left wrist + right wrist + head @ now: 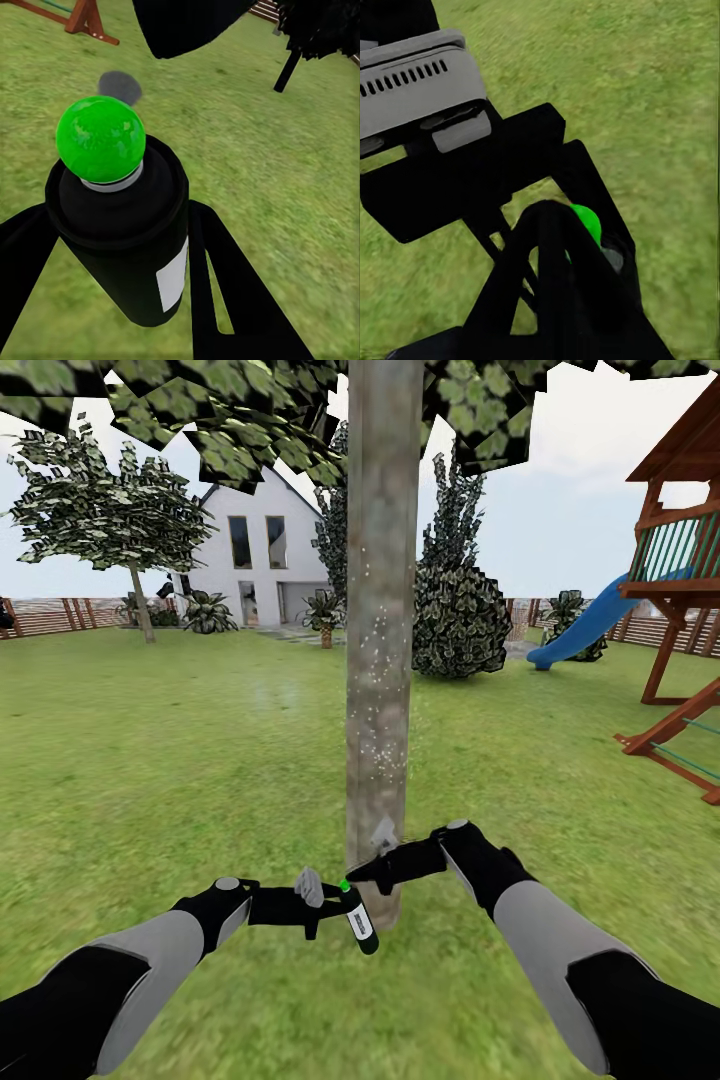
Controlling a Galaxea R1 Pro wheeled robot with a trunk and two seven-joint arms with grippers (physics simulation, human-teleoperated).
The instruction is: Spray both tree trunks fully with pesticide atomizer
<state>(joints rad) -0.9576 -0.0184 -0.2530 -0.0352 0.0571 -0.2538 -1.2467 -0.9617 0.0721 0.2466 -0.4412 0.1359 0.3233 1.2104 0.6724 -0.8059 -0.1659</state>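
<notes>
The pesticide atomizer [362, 928] is a small black bottle with a white label; its top shows bright green [100, 139]. My left gripper [345, 910] is shut on its body, with a black finger on each side [225, 285]. It is held tilted just in front of the base of a thick grey-brown tree trunk [382, 610], which carries white specks up its middle. My right gripper [358, 878] reaches in from the right, fingertips together at the green top [586, 223]. The second tree [105, 500] stands far off at the left by the fence.
Green lawn [180, 760] spreads all around. A wooden playset [680, 560] with a blue slide [580, 630] stands at the right. Dark cone-shaped trees and a round bush [460, 615] rise behind the trunk, with a white house [260, 550] and slat fence [50, 615] beyond.
</notes>
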